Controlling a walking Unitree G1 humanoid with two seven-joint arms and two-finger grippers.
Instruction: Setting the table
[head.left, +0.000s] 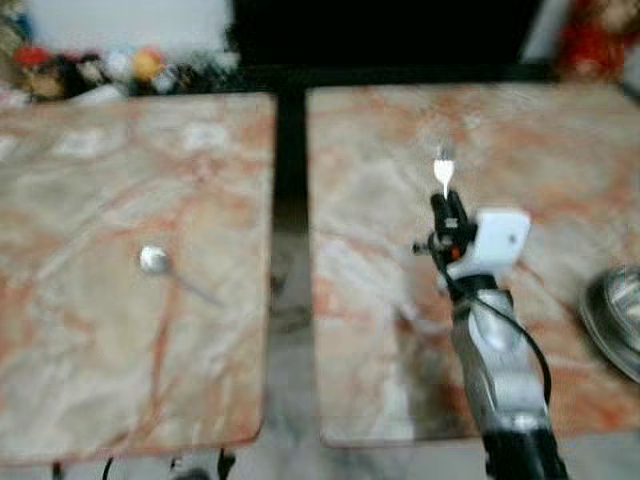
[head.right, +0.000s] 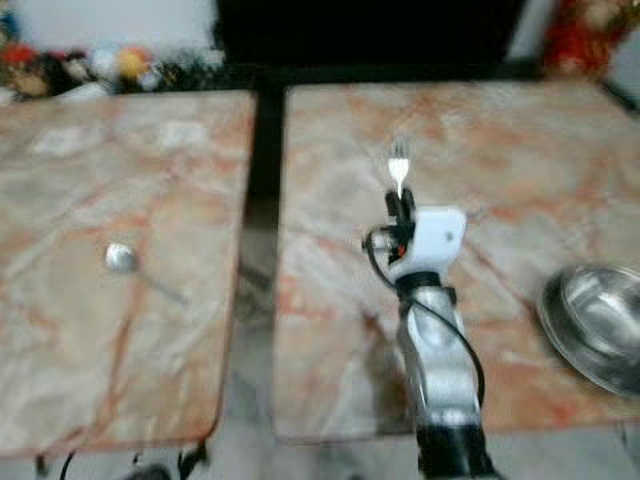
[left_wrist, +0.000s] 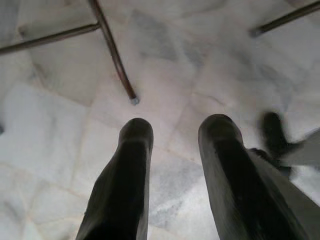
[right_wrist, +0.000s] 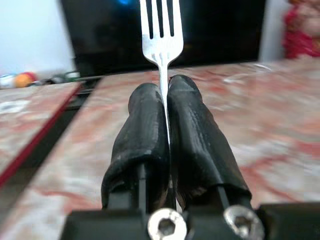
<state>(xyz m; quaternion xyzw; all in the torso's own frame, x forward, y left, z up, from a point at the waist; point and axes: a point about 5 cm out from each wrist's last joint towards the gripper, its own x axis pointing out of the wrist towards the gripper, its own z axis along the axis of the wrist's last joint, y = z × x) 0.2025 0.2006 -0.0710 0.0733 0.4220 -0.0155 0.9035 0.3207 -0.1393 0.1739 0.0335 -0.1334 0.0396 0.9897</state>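
Note:
My right gripper (head.left: 447, 201) is shut on a silver fork (head.left: 444, 171), whose tines stick out past the fingertips. It hovers over the left part of the right marble table (head.left: 380, 330). The right wrist view shows the fork (right_wrist: 160, 30) clamped between the two black fingers (right_wrist: 192, 130). A silver spoon (head.left: 160, 264) lies on the left marble table (head.left: 90, 380). A steel bowl (head.right: 598, 322) sits near the right table's front edge. My left gripper (left_wrist: 175, 132) hangs open above the floor.
A dark gap (head.left: 289, 200) separates the two tables. Toys and small objects (head.left: 90, 70) line the far left behind the tables. Below the left gripper are pale floor tiles (left_wrist: 60, 130) and thin metal table legs (left_wrist: 112, 50).

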